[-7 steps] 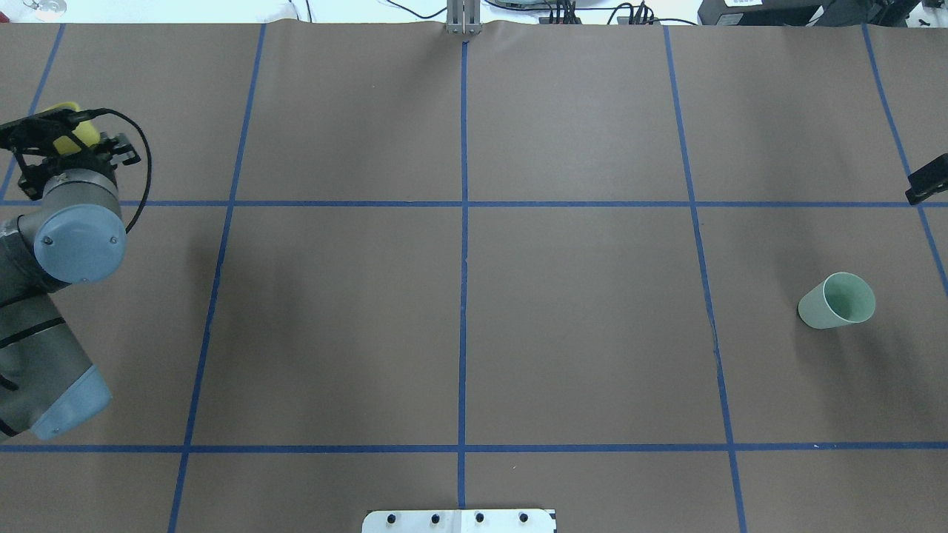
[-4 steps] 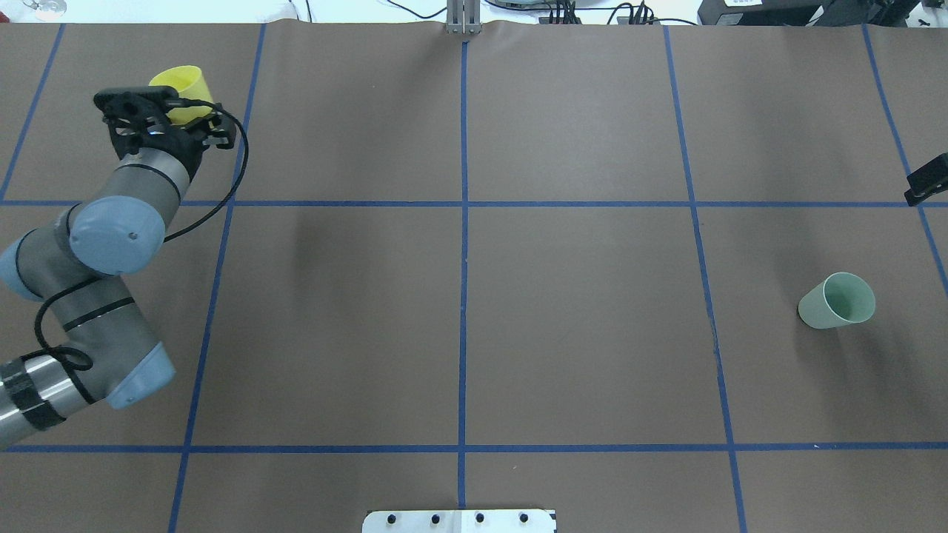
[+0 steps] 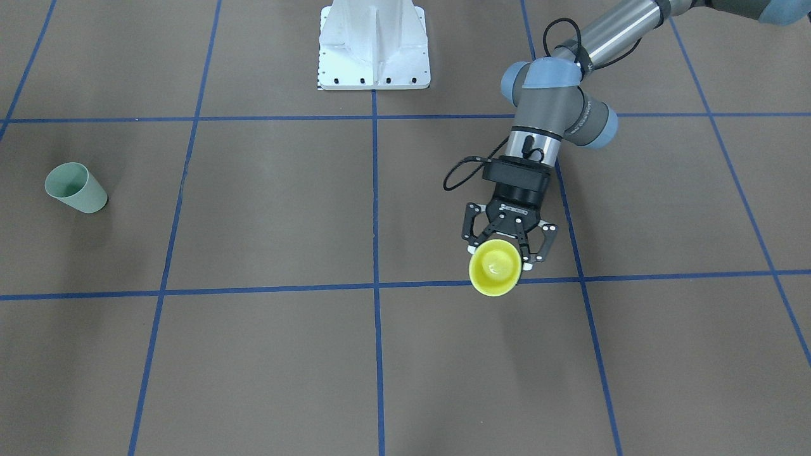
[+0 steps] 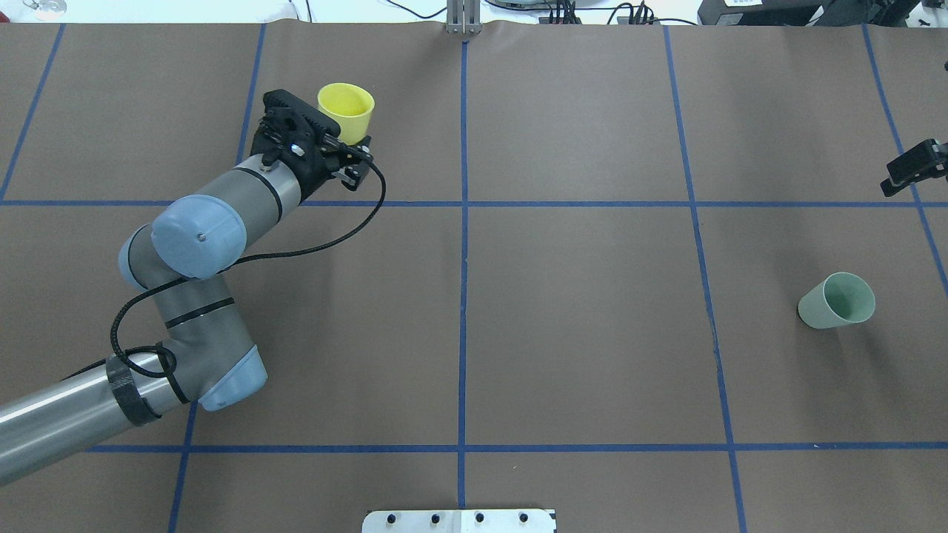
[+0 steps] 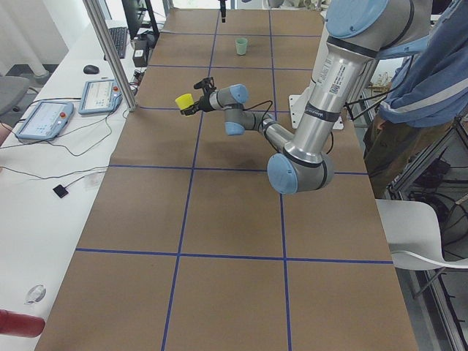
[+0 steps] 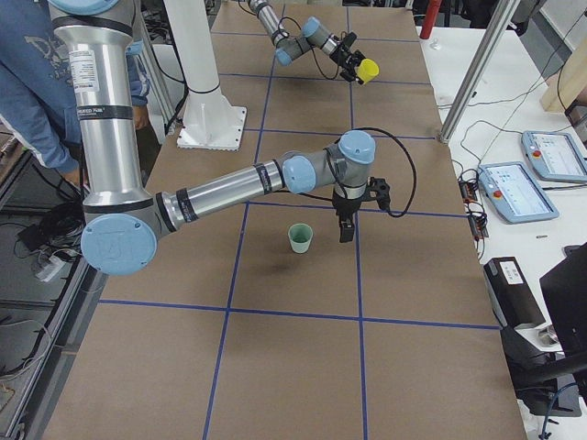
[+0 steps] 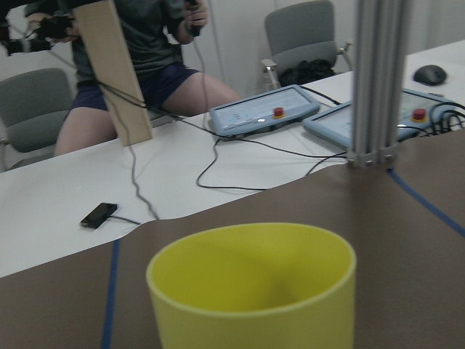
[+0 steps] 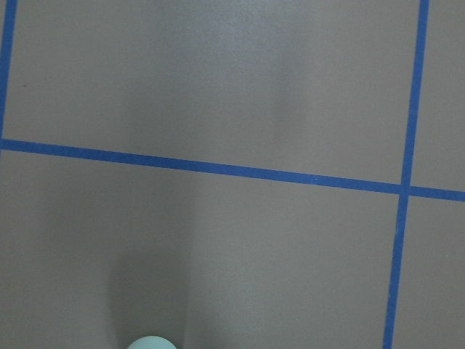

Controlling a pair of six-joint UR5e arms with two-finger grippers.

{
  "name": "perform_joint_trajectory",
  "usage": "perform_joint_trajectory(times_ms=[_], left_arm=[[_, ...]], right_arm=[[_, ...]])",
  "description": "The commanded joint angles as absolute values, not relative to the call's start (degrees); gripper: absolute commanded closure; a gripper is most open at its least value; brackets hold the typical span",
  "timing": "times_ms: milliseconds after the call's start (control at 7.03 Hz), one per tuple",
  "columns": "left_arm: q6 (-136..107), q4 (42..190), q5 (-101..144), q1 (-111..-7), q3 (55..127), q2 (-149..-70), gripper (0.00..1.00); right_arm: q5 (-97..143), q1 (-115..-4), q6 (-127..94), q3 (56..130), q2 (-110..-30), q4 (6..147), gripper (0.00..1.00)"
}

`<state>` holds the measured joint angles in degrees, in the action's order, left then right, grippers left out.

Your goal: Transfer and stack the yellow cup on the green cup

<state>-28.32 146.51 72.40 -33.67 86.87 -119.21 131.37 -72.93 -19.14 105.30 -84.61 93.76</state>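
Note:
My left gripper (image 4: 342,139) is shut on the yellow cup (image 4: 346,109) and holds it in the air, tilted, over the far left part of the table. The cup also shows in the front-facing view (image 3: 495,268), where the left gripper (image 3: 507,248) clasps it, and it fills the bottom of the left wrist view (image 7: 251,283). The green cup (image 4: 837,300) stands upright and alone on the table at the right, at the left in the front-facing view (image 3: 75,187). Only part of my right gripper (image 4: 915,169) shows at the right edge, beyond the green cup; I cannot tell its state.
The brown table cover carries a grid of blue tape lines. The white robot base plate (image 3: 374,44) sits at the robot's edge of the table. A metal post (image 4: 464,18) stands at the far edge. A white side table with pendants (image 7: 265,116) and a seated person lie beyond it.
My left arm has swung to the right from the table's left edge, carrying the yellow cup towards the middle. The right gripper has shifted slightly. The green cup has not moved.

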Motion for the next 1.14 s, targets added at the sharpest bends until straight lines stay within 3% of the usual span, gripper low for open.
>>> perform_joint_trajectory(times_ms=[0,711,853,995], left_arm=[[-26.4,147.6,83.3,-32.9,86.7,-123.6,1.0],[-27.1,147.2,86.4,-28.1,87.5,-125.9,0.95],[-25.4,147.2,90.7,-28.5,87.2,-126.3,0.86],[-19.4,147.7,91.1,-28.5,87.4,-126.4,0.86]], right_arm=[[135.0,-72.9,-26.0,105.4,-82.1,93.8,0.01],[140.6,-72.1,-38.6,105.8,-74.6,93.8,0.01],[141.4,-70.1,-42.0,106.1,-71.9,93.7,0.01],[142.2,-67.9,-46.1,106.7,-69.4,93.7,0.01]])
